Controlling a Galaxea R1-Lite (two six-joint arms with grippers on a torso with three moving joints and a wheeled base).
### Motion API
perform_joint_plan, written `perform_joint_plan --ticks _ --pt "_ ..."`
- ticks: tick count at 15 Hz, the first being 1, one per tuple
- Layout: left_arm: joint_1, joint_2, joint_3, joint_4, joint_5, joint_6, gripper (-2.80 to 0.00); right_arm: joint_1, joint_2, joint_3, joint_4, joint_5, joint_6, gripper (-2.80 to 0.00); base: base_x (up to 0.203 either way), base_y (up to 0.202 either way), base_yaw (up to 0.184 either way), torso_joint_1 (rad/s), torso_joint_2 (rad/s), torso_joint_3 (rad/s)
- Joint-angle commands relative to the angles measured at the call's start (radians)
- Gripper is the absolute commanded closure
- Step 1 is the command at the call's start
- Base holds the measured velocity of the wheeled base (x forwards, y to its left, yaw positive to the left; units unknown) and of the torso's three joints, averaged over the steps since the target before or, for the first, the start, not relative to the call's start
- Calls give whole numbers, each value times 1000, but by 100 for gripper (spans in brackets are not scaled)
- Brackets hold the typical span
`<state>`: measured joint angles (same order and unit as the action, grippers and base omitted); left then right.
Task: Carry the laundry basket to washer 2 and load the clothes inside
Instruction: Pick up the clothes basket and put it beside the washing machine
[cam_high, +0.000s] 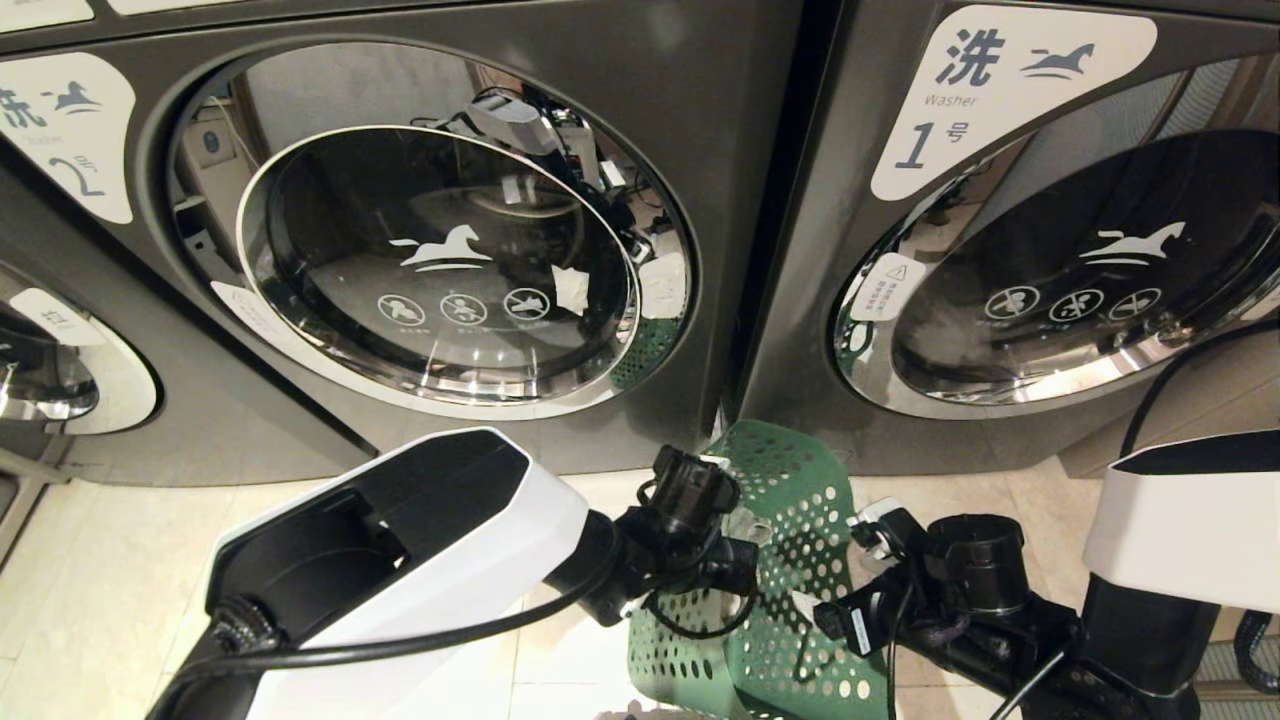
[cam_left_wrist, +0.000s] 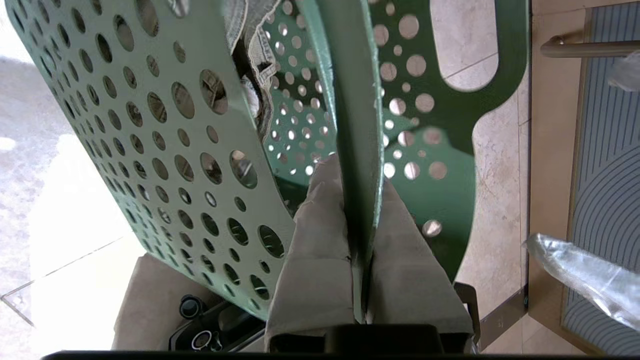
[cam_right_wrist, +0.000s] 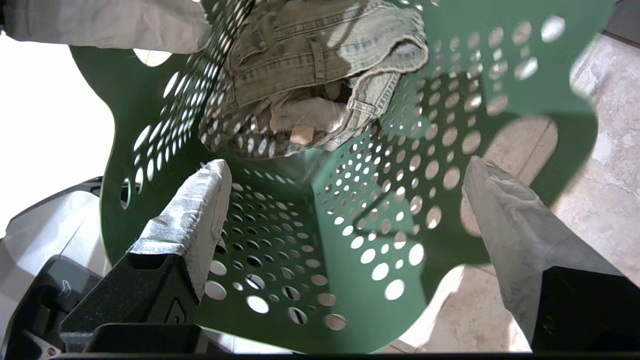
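Fingers of the left gripper (cam_left_wrist: 362, 280) clench on a wall of the laundry basket (cam_high: 800, 520); the right gripper (cam_right_wrist: 345, 220) stands released, its fingers apart over the inside of the basket. Beyond the fingers, the clothes (cam_right_wrist: 310, 80) lie deep inside the basket. Farther on, washer 2 (cam_high: 440, 260) has its door shut. Judging by this, carrying is ending; next, opening that door.
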<state>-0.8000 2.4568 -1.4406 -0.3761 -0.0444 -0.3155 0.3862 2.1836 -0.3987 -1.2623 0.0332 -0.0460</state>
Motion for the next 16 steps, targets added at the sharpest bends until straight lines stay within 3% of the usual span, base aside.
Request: perform_joint_plan --ticks 1,16 --pt "1 4 -3 -5 -2 -2 0 0 1 -6 -8 1 -2 -280 0 0 0 0 0 0" --pt "-2 68 -47 -4 -2 -23 0 -1 43 -15 -42 1 3 -280 0 0 0 0 0 0"
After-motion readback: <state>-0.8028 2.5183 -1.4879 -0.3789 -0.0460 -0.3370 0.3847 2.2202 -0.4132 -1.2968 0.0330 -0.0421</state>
